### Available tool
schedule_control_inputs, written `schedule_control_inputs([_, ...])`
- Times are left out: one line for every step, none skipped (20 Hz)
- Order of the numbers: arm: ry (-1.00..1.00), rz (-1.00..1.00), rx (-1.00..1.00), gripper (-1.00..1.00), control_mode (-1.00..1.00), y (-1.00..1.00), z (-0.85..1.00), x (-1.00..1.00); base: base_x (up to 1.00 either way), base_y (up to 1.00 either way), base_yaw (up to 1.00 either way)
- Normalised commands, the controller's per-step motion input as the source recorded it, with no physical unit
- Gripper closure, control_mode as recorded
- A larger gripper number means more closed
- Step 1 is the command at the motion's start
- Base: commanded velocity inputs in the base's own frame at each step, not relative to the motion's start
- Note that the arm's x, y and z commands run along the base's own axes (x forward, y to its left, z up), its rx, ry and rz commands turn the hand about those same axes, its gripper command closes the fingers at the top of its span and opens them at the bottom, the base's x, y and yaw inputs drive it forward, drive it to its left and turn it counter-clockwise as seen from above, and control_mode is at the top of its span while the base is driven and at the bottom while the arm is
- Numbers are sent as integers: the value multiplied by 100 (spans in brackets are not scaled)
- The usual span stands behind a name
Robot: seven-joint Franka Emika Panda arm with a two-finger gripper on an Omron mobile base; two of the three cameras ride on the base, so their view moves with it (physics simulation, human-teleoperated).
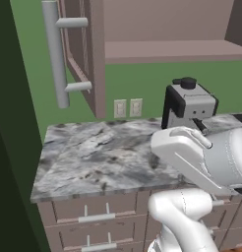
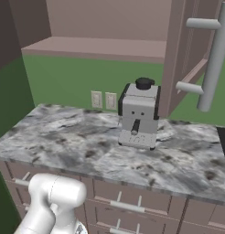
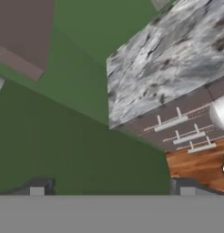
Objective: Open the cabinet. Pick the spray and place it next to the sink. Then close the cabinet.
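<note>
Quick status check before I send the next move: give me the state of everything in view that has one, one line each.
cabinet: both doors swung open, shelf bare where it shows.
left cabinet door: open, bar handle facing out.
right cabinet door: open.
gripper: open, holding nothing, pointed at the counter's end.
coffee machine: upright on the counter.
drawers: all shut.
</note>
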Motion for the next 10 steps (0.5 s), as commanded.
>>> schedule_control_inputs([-19, 20, 22, -100, -100, 32, 0, 12, 0, 0, 0])
schedule_control_inputs([-17, 19, 23, -100, -100, 32, 1, 11, 0, 0, 0])
schedule_control_inputs([-14, 17, 23, -100, -100, 36, 2, 13, 0, 0, 0])
schedule_control_inputs([-12, 14, 22, -100, -100, 39, 5, 17, 0, 0, 0])
schedule_control_inputs([-8, 10, 21, -100, -100, 43, 8, 17, 0, 0, 0])
schedule_control_inputs([-4, 6, 20, -100, -100, 51, 10, 17, 0, 0, 0])
schedule_control_inputs([-2, 2, 20, -100, -100, 52, 10, 13, 0, 0, 0])
schedule_control_inputs([0, 0, 23, -100, -100, 49, 12, 18, 0, 0, 0])
schedule_control_inputs([0, 0, 23, -100, -100, 51, 14, 21, 0, 0, 0])
schedule_control_inputs([0, 0, 23, -100, -100, 51, 15, 24, 0, 0, 0])
